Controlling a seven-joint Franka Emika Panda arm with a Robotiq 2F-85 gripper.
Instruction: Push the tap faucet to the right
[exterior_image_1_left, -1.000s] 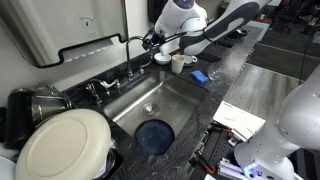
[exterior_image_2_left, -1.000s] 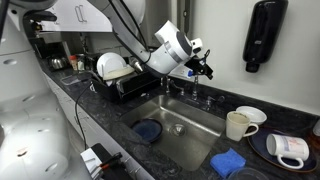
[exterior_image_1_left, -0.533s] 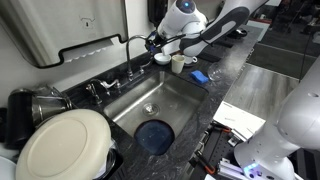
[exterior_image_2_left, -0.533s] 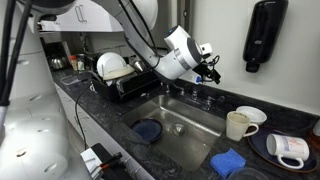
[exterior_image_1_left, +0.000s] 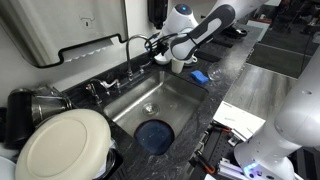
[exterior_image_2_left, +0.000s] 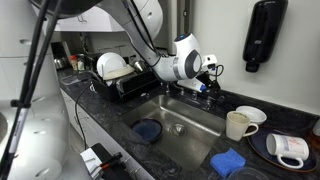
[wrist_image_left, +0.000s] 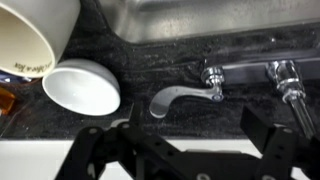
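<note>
The tap faucet is a thin chrome gooseneck spout arching over the back rim of the steel sink. My gripper hovers at the spout's outer end, close beside it; I cannot tell if they touch. In an exterior view my gripper sits above the faucet handles and hides most of the spout. The wrist view looks down on a chrome lever handle and the faucet bases. My gripper is open with nothing between its dark fingers.
A mug and white bowl stand on the dark counter beside the faucet, with a second mug beyond. A blue sponge lies on the sink edge and a blue dish in the basin. A dish rack holds a white plate.
My gripper and wrist have shifted along the back wall toward the mugs and dropped a little. The spout looks to be in about the same place.
</note>
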